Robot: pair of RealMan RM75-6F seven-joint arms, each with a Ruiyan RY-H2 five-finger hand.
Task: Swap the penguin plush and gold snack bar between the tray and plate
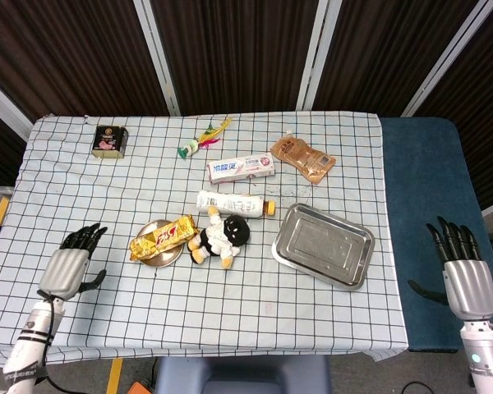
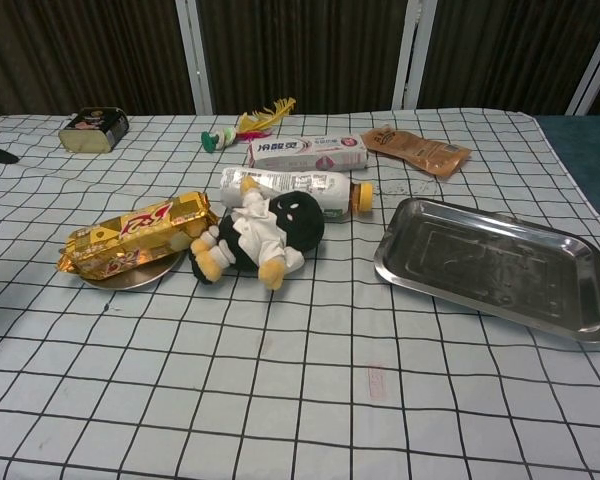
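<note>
The left robot hand, empty with fingers apart, hovers nearest the gold snack bar, lying lengthwise across the plate to its right, while the equally open right robot hand hovers over the bench's blue right part, well beyond the bare tray.

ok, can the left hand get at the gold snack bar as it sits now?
Probably yes. The left hand is open over the table's left edge, and the cloth between it and the gold snack bar is bare. The bar lies on the plate; the penguin plush sits on its far side, out of the way.
</note>
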